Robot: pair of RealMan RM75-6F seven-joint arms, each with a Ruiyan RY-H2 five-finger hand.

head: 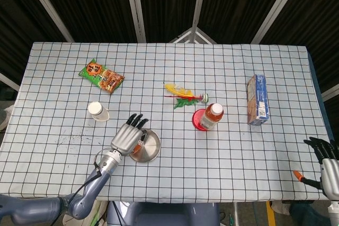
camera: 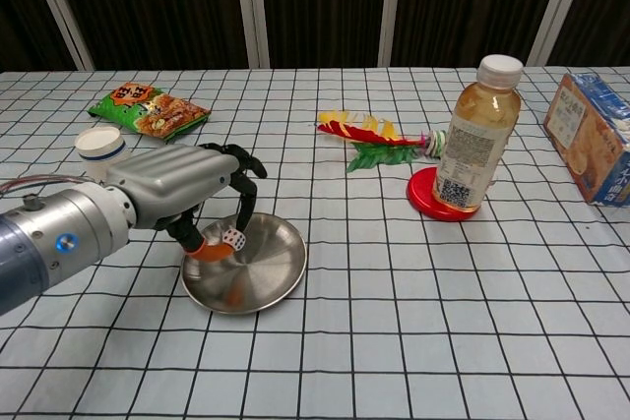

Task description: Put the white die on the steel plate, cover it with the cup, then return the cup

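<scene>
Far left: snack bag (camera: 148, 111), off to the far side, not in play. Cup (camera: 99, 146) next, white w/ blue band, mostly hidden behind the left arm in chest view; head view shows it lying just left of the plate, apart from it.

Left hand (camera: 182, 192) hangs over the far-left part of the steel plate (camera: 271, 277), fingers curled down, thumb & a finger pinching the white die (camera: 232, 239). Die is above the plate surface; looks a little clear of it, contact can't be told for sure.

Step in hand, as I judge it: setting the die down. To do it well: lower till die meets the steel, pref. nearer plate centre than the rim so the cup can go over w/o catching the edge. Part the fingers only slightly & slowly; steel is slick and dished, die could roll or skid if dropped. Lift straight up after, no sideways drag.

Centre-right: feather toy (camera: 364, 141), bottle (camera: 473, 140) on red coaster (camera: 425, 196), box (camera: 595, 139) at far right, all well apart from the plate.

Right hand (head: 325, 163) at near-right table edge, fingers apart, holding nothing.
</scene>
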